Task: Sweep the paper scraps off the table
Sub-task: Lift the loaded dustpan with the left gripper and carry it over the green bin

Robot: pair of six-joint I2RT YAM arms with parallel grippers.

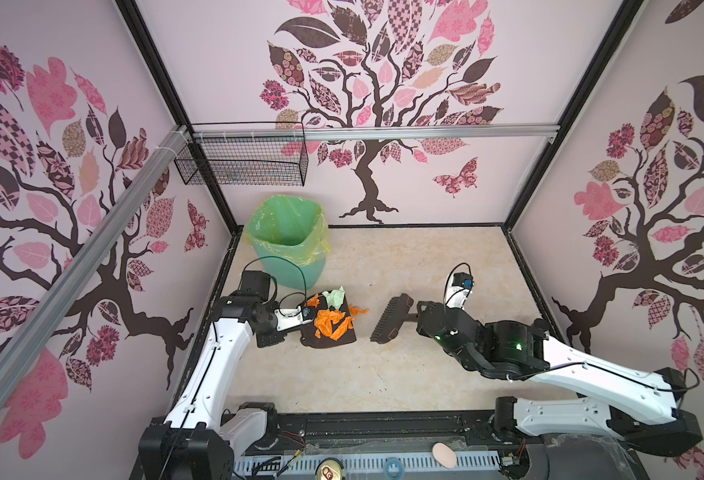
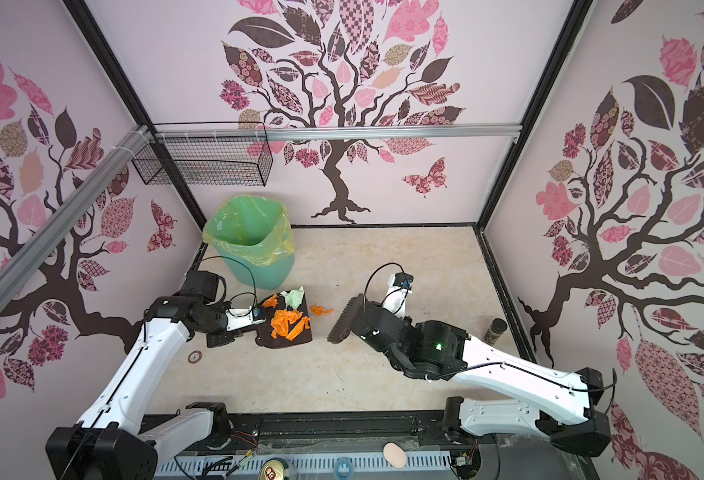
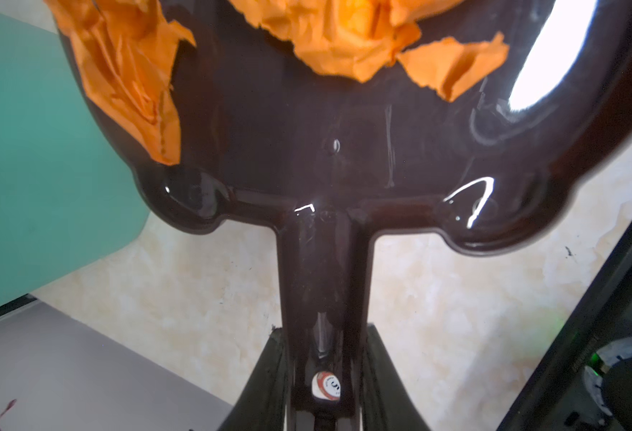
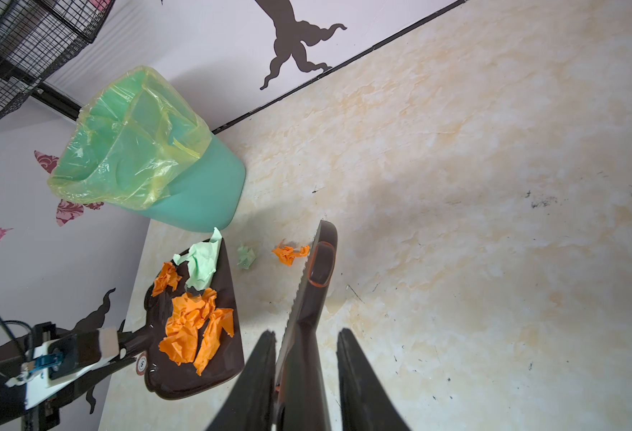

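orange and pale green paper scraps (image 1: 331, 322) are mostly lying heaped in the dark dustpan (image 1: 342, 340), which is being held up off the beige table (image 1: 383, 374) just in front of the teal bin (image 1: 288, 270). two are lying loose on the table just past the pan's open lip, between the pan and the brush (image 4: 314, 268): a small orange wad (image 4: 290, 253) and a small green wad (image 4: 246, 256).

the left gripper (image 3: 324, 336) is clamping the dustpan's handle between its two fingers, closed as far as the handle allows. the right gripper (image 4: 305, 336) is pinching the brush's handle tightly. the bristle edge is facing the pan, and the brush tip is standing right by the orange wad. i cannot tell whether they are touching, or whether the bristles are resting on the table.

the sweeping step looks to be nearing its end, with only those two wads needing collecting. the next move is carrying the lifted pan to the bin, with both wads staying on the table. after that the pan is going to need tipping over the bin.
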